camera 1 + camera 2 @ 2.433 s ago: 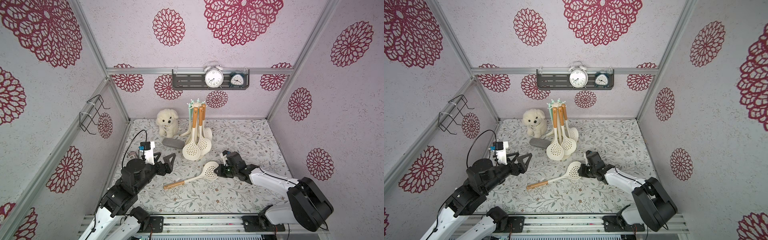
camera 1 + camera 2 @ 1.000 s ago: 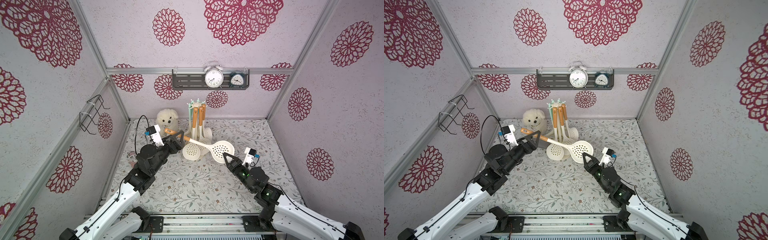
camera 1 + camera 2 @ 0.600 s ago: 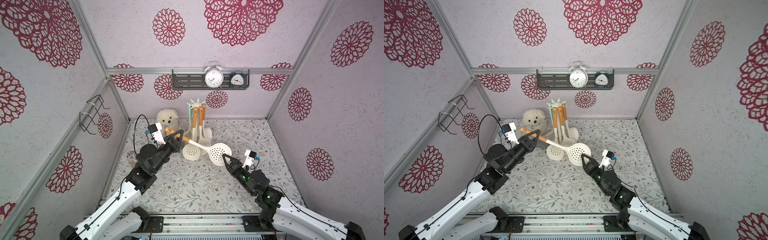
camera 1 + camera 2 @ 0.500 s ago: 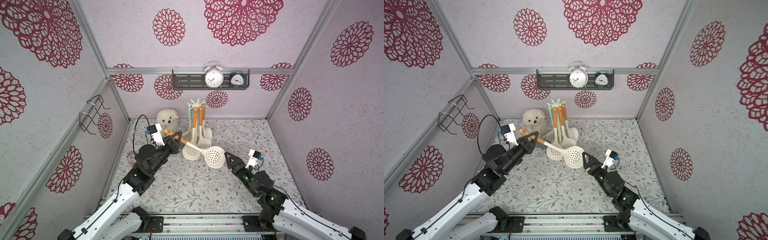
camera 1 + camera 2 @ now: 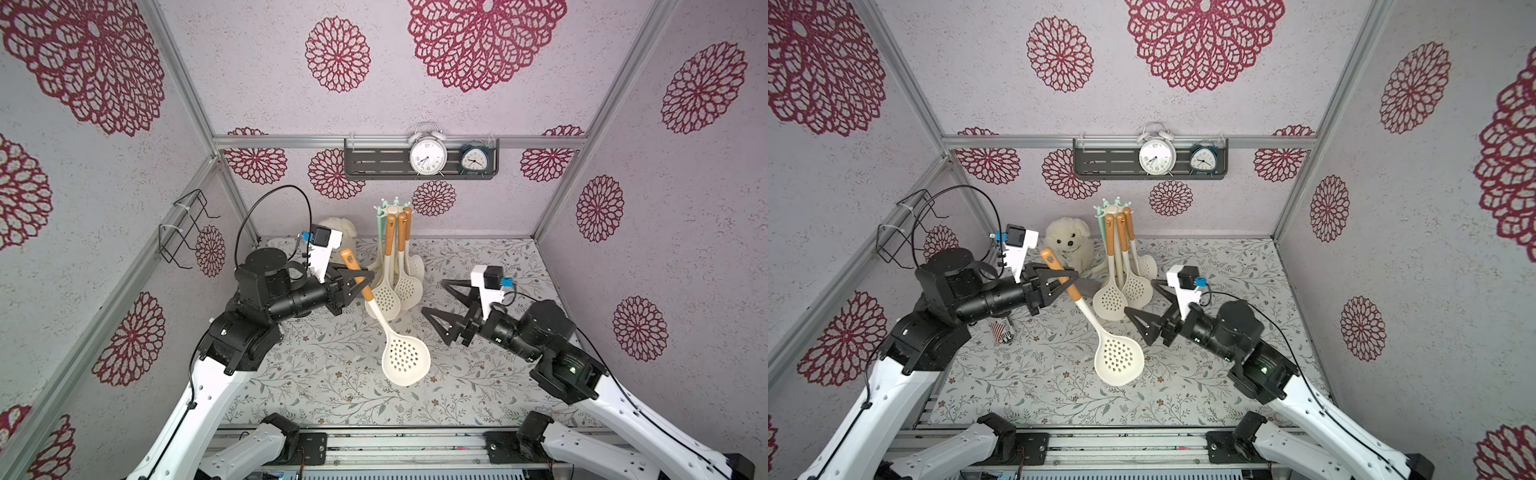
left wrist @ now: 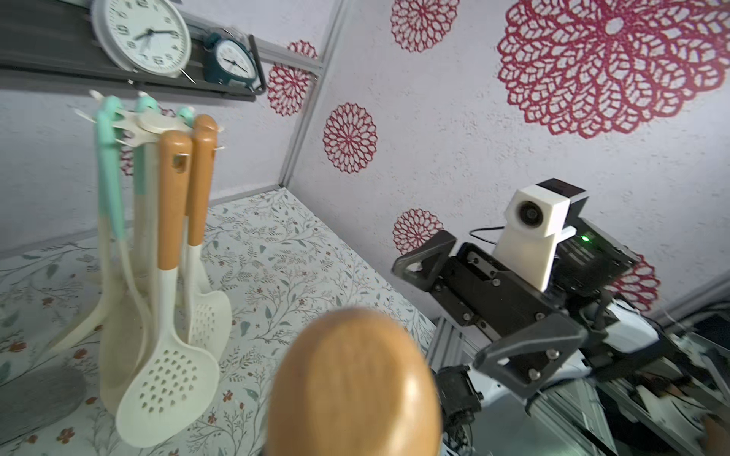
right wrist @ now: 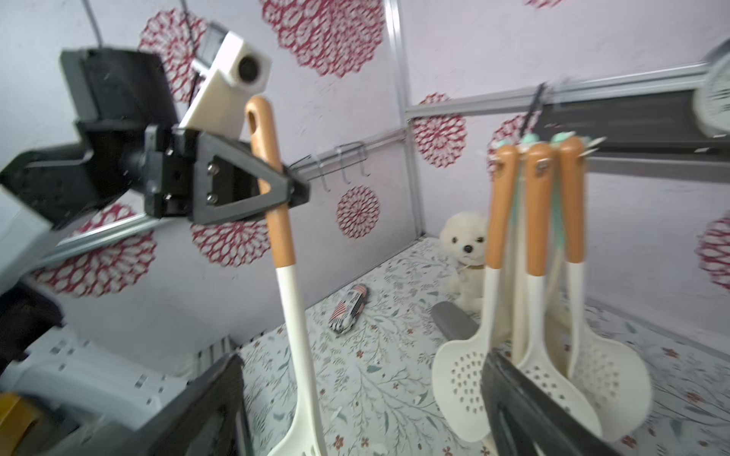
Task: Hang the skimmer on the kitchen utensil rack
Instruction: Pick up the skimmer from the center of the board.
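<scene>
The skimmer [image 5: 401,357] has an orange wooden handle and a cream perforated head. It hangs steeply, head down, above the floral mat. My left gripper [image 5: 365,279] [image 5: 1069,280] is shut on its handle, seen side-on in the right wrist view [image 7: 276,177]. The handle's rounded end [image 6: 353,379] fills the lower part of the left wrist view and hides my left jaws. My right gripper [image 5: 433,297] [image 5: 1140,297] stands open and empty, just right of the skimmer. The kitchen utensil rack [image 5: 392,208] [image 6: 152,122] stands behind, with several utensils [image 5: 395,286] hanging on it.
A white plush dog [image 5: 1069,245] sits left of the rack. A dark shelf [image 5: 374,162] with two clocks is on the back wall, and a black wire rack [image 5: 183,228] on the left wall. A small striped object [image 5: 1003,332] lies under my left arm.
My left gripper has shut on the skimmer's handle. My right gripper has opened, let go of the head and drawn back. The head has swung down from level to hanging.
</scene>
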Robot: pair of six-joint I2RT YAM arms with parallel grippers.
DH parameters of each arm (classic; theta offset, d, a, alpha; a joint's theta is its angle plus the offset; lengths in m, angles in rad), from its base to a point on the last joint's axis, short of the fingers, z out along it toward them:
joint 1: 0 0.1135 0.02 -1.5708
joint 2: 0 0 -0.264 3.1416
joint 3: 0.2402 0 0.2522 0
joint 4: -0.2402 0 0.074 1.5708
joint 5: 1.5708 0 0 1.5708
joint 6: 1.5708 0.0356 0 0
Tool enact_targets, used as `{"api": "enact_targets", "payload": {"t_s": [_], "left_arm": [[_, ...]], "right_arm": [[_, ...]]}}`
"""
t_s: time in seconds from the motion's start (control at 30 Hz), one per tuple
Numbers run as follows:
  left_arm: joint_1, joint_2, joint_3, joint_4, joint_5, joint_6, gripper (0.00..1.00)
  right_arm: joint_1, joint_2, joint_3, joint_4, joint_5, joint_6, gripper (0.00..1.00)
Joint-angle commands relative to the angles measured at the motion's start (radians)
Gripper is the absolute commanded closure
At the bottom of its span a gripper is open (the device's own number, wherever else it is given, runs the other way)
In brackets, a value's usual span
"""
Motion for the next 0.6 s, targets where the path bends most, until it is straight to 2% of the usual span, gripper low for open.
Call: {"api": "enact_targets", "payload": {"t_s": [0.0,0.1,0.27,0.43,0.57], "left_arm": [[0.005,0.019,0.056,-0.012,0.179,0.015,1.0],[0.006,0.029,0.08,0.009,0.214,0.004,1.0],[0.007,0.027,0.091,0.033,0.206,-0.001,1.0],[0.007,0.028,0.089,0.046,0.194,-0.003,1.0],[0.006,0.025,0.087,0.053,0.181,-0.003,1.0]], "right_arm": [[-0.005,0.088,0.035,0.021,-0.341,-0.077,0.05],[-0.004,0.143,0.024,0.127,-0.412,-0.033,0.08],[-0.004,0.196,-0.039,0.359,-0.483,0.084,0.18],[0.002,0.234,-0.057,0.468,-0.514,0.163,0.43],[0.004,0.246,-0.083,0.546,-0.513,0.219,0.68]]}}
